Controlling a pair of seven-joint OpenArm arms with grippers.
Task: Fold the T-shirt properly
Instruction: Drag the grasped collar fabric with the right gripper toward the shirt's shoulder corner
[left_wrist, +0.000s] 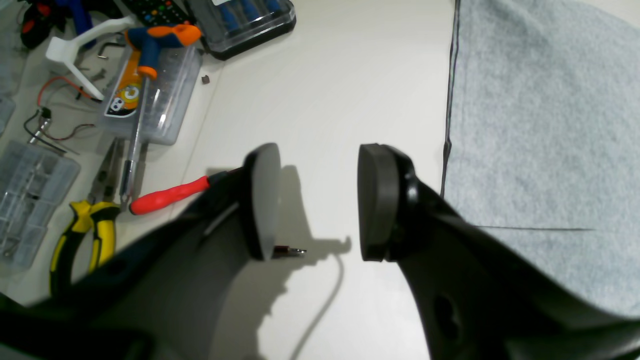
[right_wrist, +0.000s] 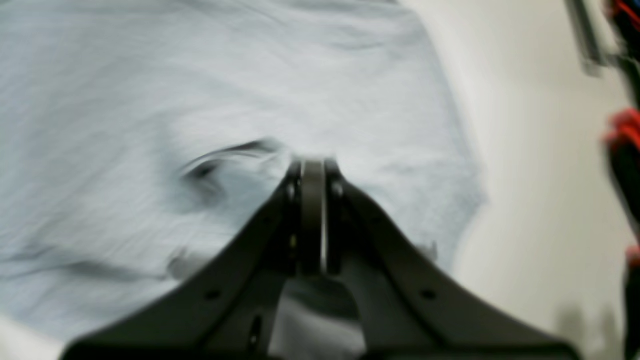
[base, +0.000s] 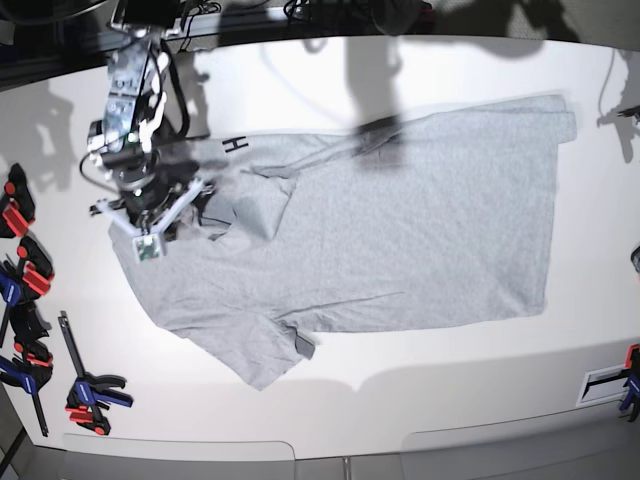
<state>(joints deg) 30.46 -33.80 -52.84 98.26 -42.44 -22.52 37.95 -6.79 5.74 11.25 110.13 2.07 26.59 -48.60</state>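
Observation:
The light grey T-shirt (base: 400, 230) lies spread across the white table (base: 300, 90), its hem at the right. One sleeve (base: 255, 350) points to the front, and a black letter shows on a turned-over edge at the upper left. My right gripper (base: 205, 210) moves through the air above the shirt's upper left part. In the blurred right wrist view its pads (right_wrist: 313, 172) are pressed together above a puckered ridge of T-shirt (right_wrist: 150, 90) cloth. My left gripper (left_wrist: 320, 205) hangs open over bare table, just left of the T-shirt (left_wrist: 540, 150) edge, with nothing between its pads.
Left of the left gripper lie a red-handled screwdriver (left_wrist: 170, 195), yellow pliers (left_wrist: 85, 235) and clear parts boxes (left_wrist: 150, 95). Several clamps (base: 25, 290) sit along the table's left edge in the base view, with another clamp (base: 92, 395) toward the front.

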